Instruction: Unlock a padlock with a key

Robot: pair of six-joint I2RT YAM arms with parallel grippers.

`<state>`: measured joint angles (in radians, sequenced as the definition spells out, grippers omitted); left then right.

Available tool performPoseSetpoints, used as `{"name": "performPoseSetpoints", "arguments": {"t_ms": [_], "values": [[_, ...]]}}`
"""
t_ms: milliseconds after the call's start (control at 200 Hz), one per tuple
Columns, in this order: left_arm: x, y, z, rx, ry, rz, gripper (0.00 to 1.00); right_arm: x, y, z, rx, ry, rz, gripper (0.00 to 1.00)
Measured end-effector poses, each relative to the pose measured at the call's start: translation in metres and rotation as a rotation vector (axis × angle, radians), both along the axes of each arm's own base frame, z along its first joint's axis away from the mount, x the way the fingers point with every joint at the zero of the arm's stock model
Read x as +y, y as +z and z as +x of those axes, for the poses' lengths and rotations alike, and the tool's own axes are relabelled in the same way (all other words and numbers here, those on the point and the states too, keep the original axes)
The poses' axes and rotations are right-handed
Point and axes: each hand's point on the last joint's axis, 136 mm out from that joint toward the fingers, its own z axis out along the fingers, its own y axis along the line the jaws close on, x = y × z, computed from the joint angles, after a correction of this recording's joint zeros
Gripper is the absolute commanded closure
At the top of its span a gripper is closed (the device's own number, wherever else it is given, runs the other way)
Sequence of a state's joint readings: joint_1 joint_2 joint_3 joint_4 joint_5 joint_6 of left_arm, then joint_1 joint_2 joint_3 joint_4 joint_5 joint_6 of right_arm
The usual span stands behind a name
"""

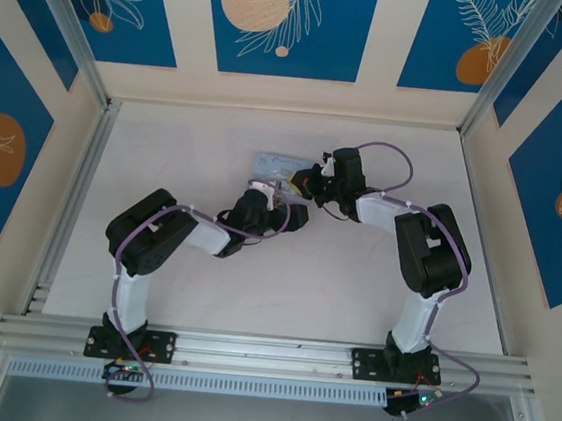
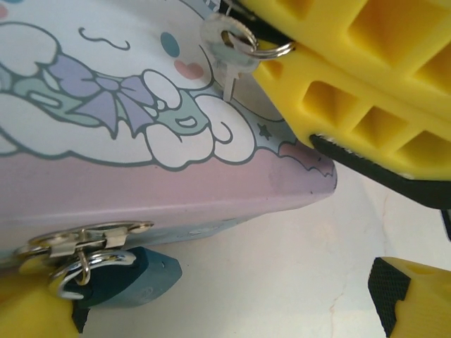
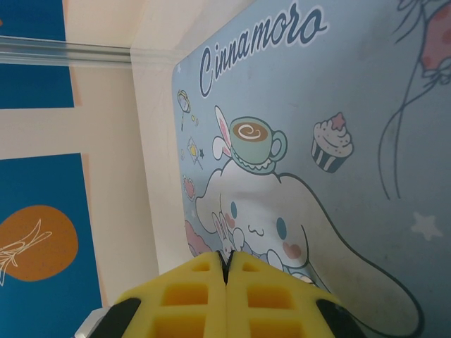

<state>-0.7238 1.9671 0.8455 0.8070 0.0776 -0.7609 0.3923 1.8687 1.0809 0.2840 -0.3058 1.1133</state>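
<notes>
Key held over the tin, padlock on its clasp
Right gripper [image 3: 227, 262] pinches the key [image 2: 227, 62] above the tin [image 2: 176, 190] lid; left gripper [image 2: 222, 306] is spread, one finger just beside the padlock [image 2: 134, 282] hanging at the front clasp

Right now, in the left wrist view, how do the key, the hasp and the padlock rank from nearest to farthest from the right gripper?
1. key: top of frame, hanging by its ring from the right gripper.
2. hasp and padlock: lower left on the tin front, linked together; too close to rank.
</notes>
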Motion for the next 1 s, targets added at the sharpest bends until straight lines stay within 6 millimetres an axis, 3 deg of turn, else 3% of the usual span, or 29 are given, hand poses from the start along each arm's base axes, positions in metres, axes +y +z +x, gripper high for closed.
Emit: {"name": "performPoseSetpoints", "arguments": {"t_ms": [670,1000], "values": [[0.006,0.007,0.003,0.043,0.097,-0.163,0.05,0.000,0.000,0.000,0.000,0.000,0.000,1.00],[0.015,0.000,0.009,0.066,0.175,-0.178,0.27,0.002,-0.003,0.004,-0.004,0.003,0.004,1.00]]}}
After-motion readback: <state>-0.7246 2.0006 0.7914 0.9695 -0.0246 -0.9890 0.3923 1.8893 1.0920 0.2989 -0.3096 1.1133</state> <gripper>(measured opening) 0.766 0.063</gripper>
